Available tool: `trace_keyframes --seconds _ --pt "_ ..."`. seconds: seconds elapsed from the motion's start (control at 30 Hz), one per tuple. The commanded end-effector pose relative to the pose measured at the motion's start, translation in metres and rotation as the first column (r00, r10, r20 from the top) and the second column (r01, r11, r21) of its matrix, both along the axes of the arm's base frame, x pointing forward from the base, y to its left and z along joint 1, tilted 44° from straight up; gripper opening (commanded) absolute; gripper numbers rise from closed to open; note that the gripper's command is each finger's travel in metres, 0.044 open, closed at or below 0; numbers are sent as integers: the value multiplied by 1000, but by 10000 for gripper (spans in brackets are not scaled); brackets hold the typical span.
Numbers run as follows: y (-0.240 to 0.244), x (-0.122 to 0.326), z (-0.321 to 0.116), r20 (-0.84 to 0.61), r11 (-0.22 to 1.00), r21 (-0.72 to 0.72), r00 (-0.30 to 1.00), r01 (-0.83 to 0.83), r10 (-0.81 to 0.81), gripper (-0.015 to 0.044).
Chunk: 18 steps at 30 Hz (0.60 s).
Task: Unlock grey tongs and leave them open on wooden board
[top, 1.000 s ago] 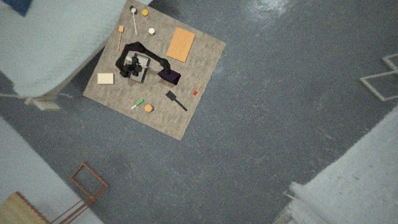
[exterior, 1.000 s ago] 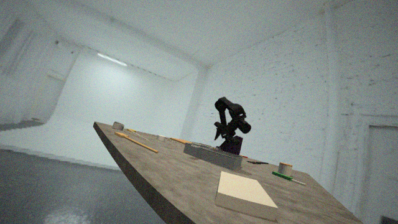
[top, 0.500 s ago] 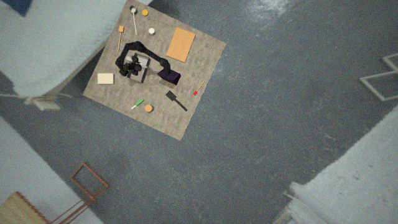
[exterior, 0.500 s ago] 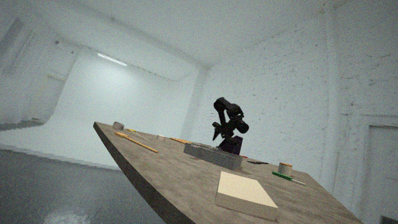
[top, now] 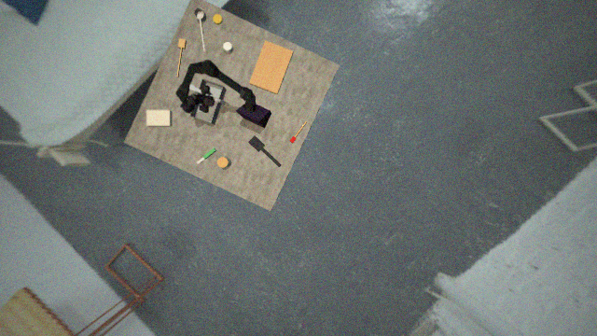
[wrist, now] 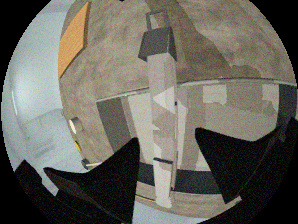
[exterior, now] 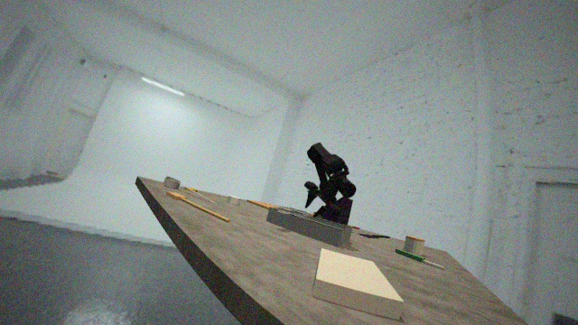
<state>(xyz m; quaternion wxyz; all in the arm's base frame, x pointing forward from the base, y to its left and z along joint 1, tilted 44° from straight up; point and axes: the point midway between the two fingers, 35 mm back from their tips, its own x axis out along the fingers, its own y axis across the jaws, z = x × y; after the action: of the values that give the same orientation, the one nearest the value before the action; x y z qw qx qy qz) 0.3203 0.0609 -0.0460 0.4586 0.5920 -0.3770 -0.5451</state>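
The gripper (top: 203,100) (exterior: 312,208) (wrist: 168,137) has its black, wedge-shaped fingers partway apart with nothing clamped between them. In the wrist view they stand either side of the grey tongs (wrist: 162,110), which run up the middle of the frame: a long pale-grey body, with a darker block and square loop near the top. Whether either finger touches them, I can't tell.

The tongs lie across the roasting tin (top: 211,115) (exterior: 307,227) (wrist: 200,181), a shallow grey rectangle with upright walls that flank the space below the fingers. From above, the black jointed arm (top: 233,84) (exterior: 331,162) covers much of it.

Farther out, in the top view, the flat orange-tan wooden board (top: 271,67) (exterior: 259,204) (wrist: 75,37) lies upper right of the tin, its surface finely grained. A thick cream block (top: 159,118) (exterior: 358,280) sits to the tin's left. Below right is a matt black spatula (top: 256,144) (exterior: 374,236); below, a green-handled tool (top: 208,154) (exterior: 409,255) lies beside an orange-topped cylinder (top: 222,162) (exterior: 414,244). All rest on a mottled brown table (top: 303,84) (exterior: 253,266) (wrist: 215,30).
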Motion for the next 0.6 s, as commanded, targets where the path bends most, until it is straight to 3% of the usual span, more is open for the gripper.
trace_keyframes --seconds 0.0,0.57 --pt "-9 0 -3 -1 1000 -4 1000 0 0 260" --pt "-35 2 -10 29 1000 -3 999 16 -16 260"
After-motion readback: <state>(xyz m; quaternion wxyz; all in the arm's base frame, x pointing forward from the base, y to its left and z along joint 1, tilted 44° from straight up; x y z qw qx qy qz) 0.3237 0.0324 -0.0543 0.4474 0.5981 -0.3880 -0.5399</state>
